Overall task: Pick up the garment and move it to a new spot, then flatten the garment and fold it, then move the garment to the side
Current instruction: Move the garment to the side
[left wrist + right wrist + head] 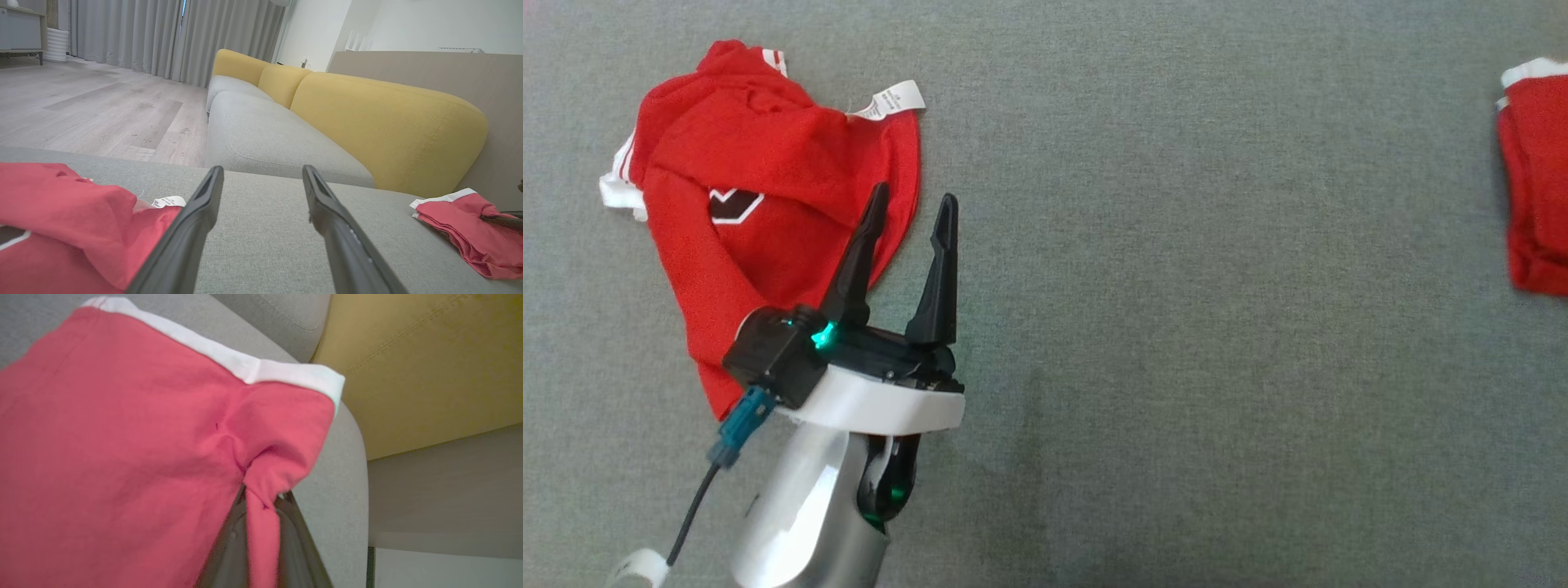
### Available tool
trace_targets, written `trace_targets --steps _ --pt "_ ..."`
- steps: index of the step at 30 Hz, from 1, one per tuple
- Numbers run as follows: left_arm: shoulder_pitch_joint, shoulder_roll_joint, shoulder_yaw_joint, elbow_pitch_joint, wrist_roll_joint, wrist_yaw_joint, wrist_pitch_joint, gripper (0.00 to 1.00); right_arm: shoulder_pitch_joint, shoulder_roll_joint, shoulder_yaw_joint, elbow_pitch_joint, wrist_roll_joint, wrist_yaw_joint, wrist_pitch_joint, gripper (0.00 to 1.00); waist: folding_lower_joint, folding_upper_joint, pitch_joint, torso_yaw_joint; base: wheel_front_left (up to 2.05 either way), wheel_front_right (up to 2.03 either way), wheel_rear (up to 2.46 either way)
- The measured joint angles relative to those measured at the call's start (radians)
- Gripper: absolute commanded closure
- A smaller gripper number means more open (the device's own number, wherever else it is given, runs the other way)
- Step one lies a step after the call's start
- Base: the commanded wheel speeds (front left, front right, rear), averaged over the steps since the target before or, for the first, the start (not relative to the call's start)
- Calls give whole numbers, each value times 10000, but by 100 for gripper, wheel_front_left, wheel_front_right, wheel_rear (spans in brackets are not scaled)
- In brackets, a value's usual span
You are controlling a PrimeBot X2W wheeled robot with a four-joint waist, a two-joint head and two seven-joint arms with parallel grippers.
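Note:
A folded red garment [1539, 180] with a white band lies at the far right edge of the grey cushion [1176, 327]. In the right wrist view my right gripper [265, 496] is shut on a pinched fold of this garment [122, 437]; it also appears low on the right in the left wrist view [470, 228]. A second red garment [768, 163], crumpled, with a white label [890, 102] and a dark emblem, lies at the upper left. My left gripper [913, 196] hovers open at its right edge, one finger over the cloth [61, 212], nothing between the fingers [262, 169].
The sofa's yellow backrest [388, 122] rises beyond the grey cushion, close behind the folded garment [408, 355]. A wooden floor [81, 110] and grey curtains lie past the cushion's far edge. A wide stretch of grey fabric separates the two red garments.

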Motion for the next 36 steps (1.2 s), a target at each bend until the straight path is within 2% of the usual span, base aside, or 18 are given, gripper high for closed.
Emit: trace_targets --steps 1,2,8,15,23,26,33,36 --pt "0 0 0 0 0 0 0 0 0 0 0 0 0 0 0 29 0 0 0 0 0 0 0" --pt "-1 0 4 0 2 0 0 0 -46 0 -128 73 -90 0 -127 0 0 0 11 0 0 0 0" --pt "-2 -2 54 71 4 0 0 0 -309 385 -851 334 -696 0 -819 0 0 0 -56 -52 0 0 0" --pt "16 0 416 98 104 0 0 0 -428 1475 -2104 349 -1097 0 -1707 0 -1 0 -577 -202 0 0 0" --pt "566 -2 1047 -25 255 0 -15 0 -75 3753 -3609 -1062 -1062 0 -2922 0 -3 0 -1551 -458 0 0 0" --pt "993 0 1170 -19 286 0 -15 0 619 4562 -3787 -2019 -1262 0 -3219 0 -3 1 -1953 -578 0 0 0" --pt "1670 6 1413 -15 456 0 -15 0 2346 6930 -4552 -3856 -909 0 -3352 0 -4 1 -2777 -899 0 0 0" --pt "1989 12 1444 46 460 0 -15 0 3146 7430 -4554 -4266 -878 0 -3440 0 -4 1 -3058 -1033 0 0 0"
